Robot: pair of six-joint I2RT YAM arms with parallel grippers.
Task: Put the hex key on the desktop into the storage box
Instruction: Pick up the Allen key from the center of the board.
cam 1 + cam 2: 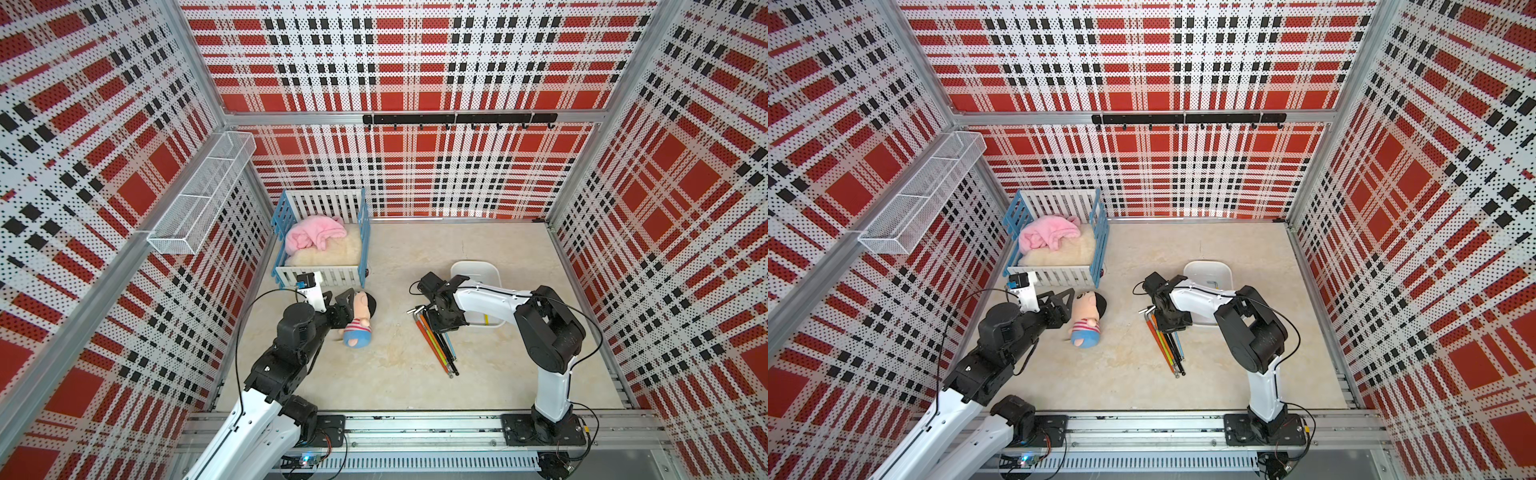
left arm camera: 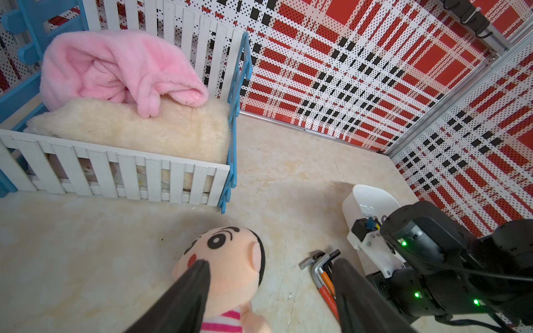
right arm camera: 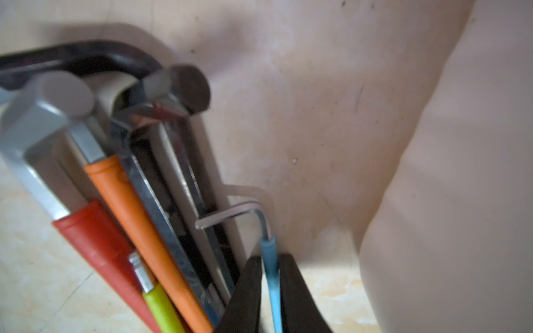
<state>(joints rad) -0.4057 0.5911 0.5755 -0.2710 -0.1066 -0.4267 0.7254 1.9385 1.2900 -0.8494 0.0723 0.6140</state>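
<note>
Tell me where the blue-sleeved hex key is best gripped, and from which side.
On the blue-sleeved hex key, probably take the sleeve just below the bend, from above, fingers across the shaft. It lies on the desktop at the edge of the bundle facing the storage box, so that side is free. The right gripper straddles it there.

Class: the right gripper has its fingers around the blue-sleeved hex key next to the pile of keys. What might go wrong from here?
1. The right gripper pinches only the thin blue-sleeved hex key at its fingertips; it may pivot or slip on lifting.
2. Its bent end reaches over the pile of keys and could snag one.
3. The storage box wall stands close; the dangling key might strike it.
</note>
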